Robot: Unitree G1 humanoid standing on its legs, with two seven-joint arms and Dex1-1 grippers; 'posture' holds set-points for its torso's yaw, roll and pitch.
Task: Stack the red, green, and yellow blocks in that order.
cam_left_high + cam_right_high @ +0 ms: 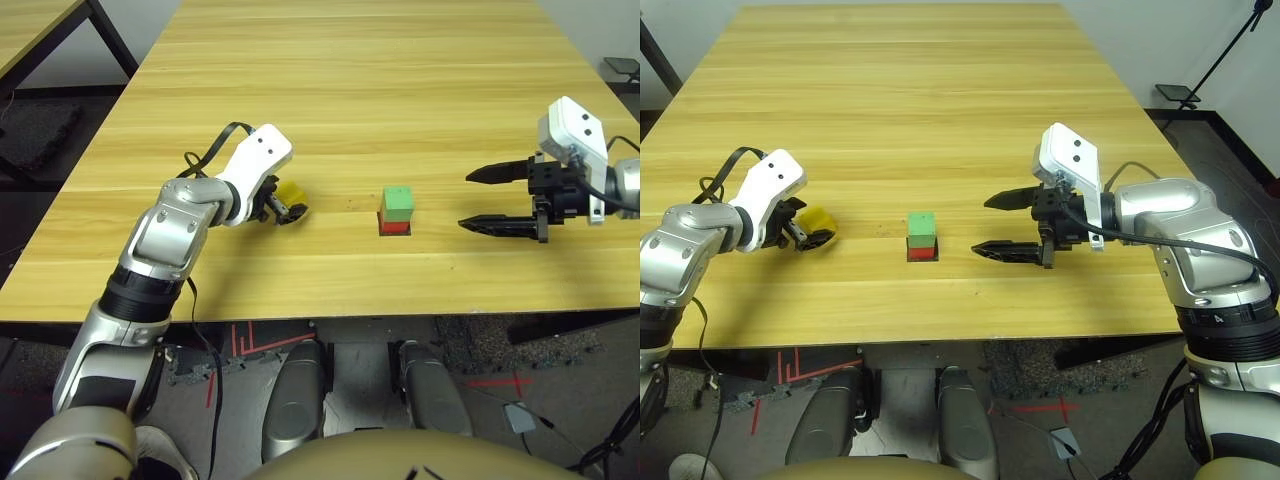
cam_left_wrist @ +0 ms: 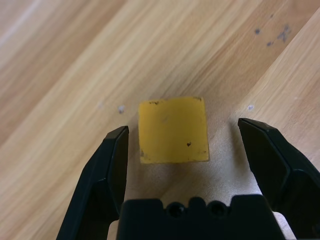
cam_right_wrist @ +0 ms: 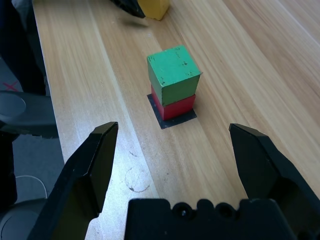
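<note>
The green block (image 1: 398,203) sits on top of the red block (image 1: 394,226), which rests on a flat black square patch (image 3: 172,117) near the table's middle. To their left lies the yellow block (image 2: 173,129) on the wood. My left gripper (image 2: 182,150) is open and straddles the yellow block, its fingers on either side with gaps, not touching. My right gripper (image 1: 998,225) hangs open to the right of the stack, fingers pointing at it, a short way off.
The wooden table (image 1: 350,90) stretches far back behind the blocks. Its front edge (image 1: 330,310) runs just below the stack. A second table corner (image 1: 40,30) stands at the far left.
</note>
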